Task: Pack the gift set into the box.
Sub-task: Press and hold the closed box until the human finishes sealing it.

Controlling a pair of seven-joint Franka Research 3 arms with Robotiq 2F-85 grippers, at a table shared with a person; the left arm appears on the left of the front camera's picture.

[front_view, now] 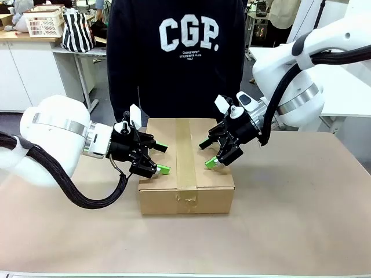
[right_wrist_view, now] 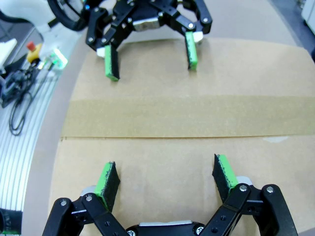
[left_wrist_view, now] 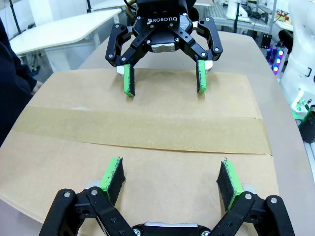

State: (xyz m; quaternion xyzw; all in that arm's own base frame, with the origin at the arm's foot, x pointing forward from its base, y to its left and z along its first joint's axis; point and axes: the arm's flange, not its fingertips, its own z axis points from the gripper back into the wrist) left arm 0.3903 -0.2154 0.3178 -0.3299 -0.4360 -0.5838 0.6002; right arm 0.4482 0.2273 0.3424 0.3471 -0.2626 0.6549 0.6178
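the box point(front_view: 186, 174), a brown corrugated carton, sits on the table point(front_view: 301, 220) toward the far edge, its top flaps folded down flat and a wide strip of brown tape point(front_view: 184, 153) running along the middle seam and over the near wall. the gift set cannot be seen anywhere around the closed carton.

the left end effector point(front_view: 162, 157) reaches in over the carton's left flap with its green-padded fingers spread wide apart and nothing between them. in the left wrist view those fingers point(left_wrist_view: 112, 173) hang just above the cardboard, on the near side of the tape. the right end effector point(front_view: 207, 154) mirrors it over the right flap, fingers likewise spread and empty, pads point(right_wrist_view: 107, 178) close above the flap in the right wrist view. the two end effectors face each other across the tape strip, apart from one another; whether any pad actually touches the cardboard cannot be told.

beyond the carton, at the far edge of the table, stands a person in a dark sweatshirt point(front_view: 174, 58) with white lettering.
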